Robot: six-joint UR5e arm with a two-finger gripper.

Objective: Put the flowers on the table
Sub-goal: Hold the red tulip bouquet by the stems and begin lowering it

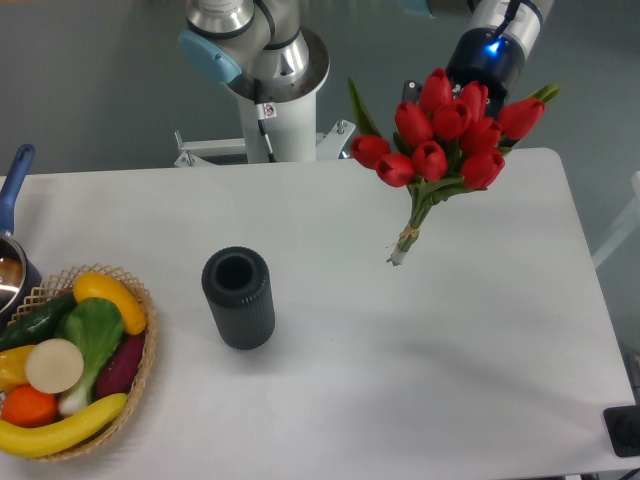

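The flowers [446, 128], a bunch of red tulips with green leaves and tied green stems, hang in the air over the back right of the white table [400, 380]. The stem ends [401, 252] point down and to the left, well above the tabletop. My gripper [487, 62] reaches in from the top right, with a blue light on its body. Its fingers are hidden behind the blooms, and it holds the bunch up near the heads.
A dark ribbed cylinder [238, 298] stands upright left of centre. A wicker basket [146, 352] of fruit and vegetables sits at the front left. A pot with a blue handle [12, 190] is at the left edge. The robot base [268, 80] stands behind the table.
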